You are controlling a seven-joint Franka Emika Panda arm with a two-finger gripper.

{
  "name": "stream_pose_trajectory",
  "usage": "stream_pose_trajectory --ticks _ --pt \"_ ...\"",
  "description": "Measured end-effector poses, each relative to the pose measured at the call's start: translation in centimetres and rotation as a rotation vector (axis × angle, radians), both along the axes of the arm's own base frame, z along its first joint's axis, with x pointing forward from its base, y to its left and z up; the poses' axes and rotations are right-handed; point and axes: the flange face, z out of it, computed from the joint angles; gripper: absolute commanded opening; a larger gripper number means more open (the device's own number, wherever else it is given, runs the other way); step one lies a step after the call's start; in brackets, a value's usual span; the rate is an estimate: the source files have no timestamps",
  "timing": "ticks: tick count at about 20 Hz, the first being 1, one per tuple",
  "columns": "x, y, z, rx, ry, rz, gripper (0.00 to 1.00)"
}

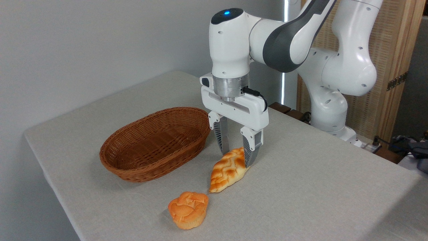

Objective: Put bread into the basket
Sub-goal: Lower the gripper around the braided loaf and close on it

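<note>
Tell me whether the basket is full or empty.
Empty. The basket shows only bare wicker inside; the bread lies on the table beside it, between the gripper fingers.

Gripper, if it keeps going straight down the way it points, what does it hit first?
The bread. The gripper points down with a finger on either side of the loaf's upper end, so it would likely meet that first.

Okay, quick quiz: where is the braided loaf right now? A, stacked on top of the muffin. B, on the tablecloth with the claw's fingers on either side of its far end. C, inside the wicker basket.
B: the braided loaf lies on the tablecloth between the claw fingers; the wicker basket holds nothing.
</note>
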Motion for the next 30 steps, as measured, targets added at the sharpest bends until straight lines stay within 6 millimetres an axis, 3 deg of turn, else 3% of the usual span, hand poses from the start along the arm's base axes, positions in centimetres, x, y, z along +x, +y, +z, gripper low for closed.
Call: stream_pose_trajectory --ticks 6,10,13,14,19,21,30 --pt "0.1 0.1 -1.1 -0.004 -0.046 0.003 1.00" --pt "0.3 2.0 -2.2 -0.026 -0.081 0.042 1.00" --pt "0.4 2.3 -2.2 -0.029 -0.085 0.049 1.00" --pt "0.4 2.3 -2.2 -0.029 -0.085 0.049 0.98" --pt "0.4 2.3 -2.2 -0.029 -0.085 0.049 0.58" --pt "0.4 2.3 -2.2 -0.029 -0.085 0.049 0.54" --pt "0.4 2.6 -2.1 -0.032 -0.086 0.056 0.55"
